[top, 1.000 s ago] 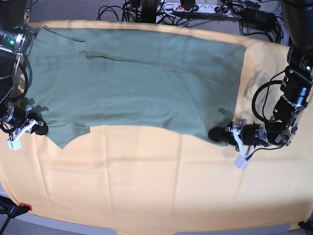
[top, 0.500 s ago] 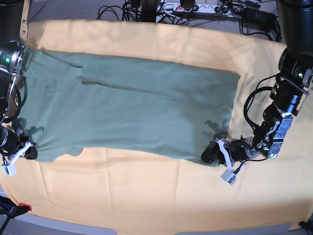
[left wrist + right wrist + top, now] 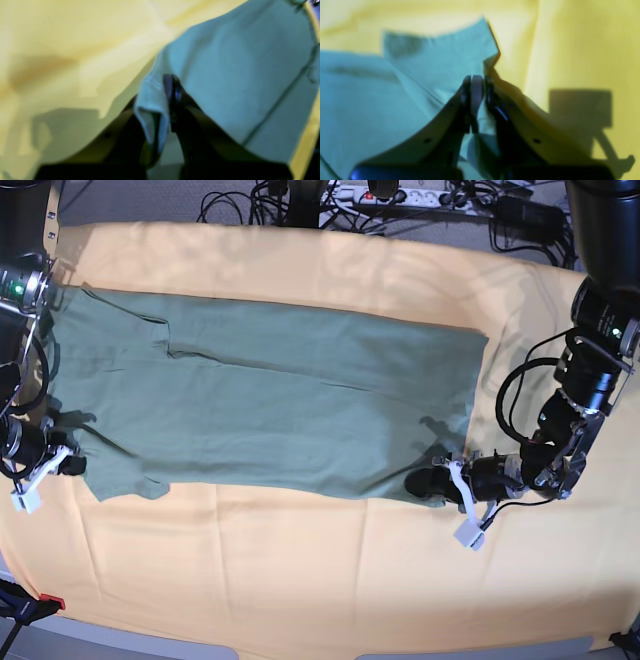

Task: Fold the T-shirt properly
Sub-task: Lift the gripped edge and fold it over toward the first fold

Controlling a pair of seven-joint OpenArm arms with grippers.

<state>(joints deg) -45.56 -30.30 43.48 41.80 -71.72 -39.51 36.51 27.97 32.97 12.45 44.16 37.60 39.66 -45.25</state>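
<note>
Base view: a sage-green cotton T-shirt (image 3: 270, 410) lies spread across a pale orange-yellow cloth (image 3: 320, 580).

Left wrist view: the left gripper (image 3: 162, 100) pinches the shirt's hem corner.

Right wrist view: the right gripper (image 3: 475, 90) pinches the sleeve-end edge.

Both arms should probably move level and together, keeping the near edge taut.

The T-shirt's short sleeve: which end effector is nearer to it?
Right. The right end effector pinches the T-shirt by the sleeve at the base view's left; the left end effector clamps the opposite bottom corner.
</note>
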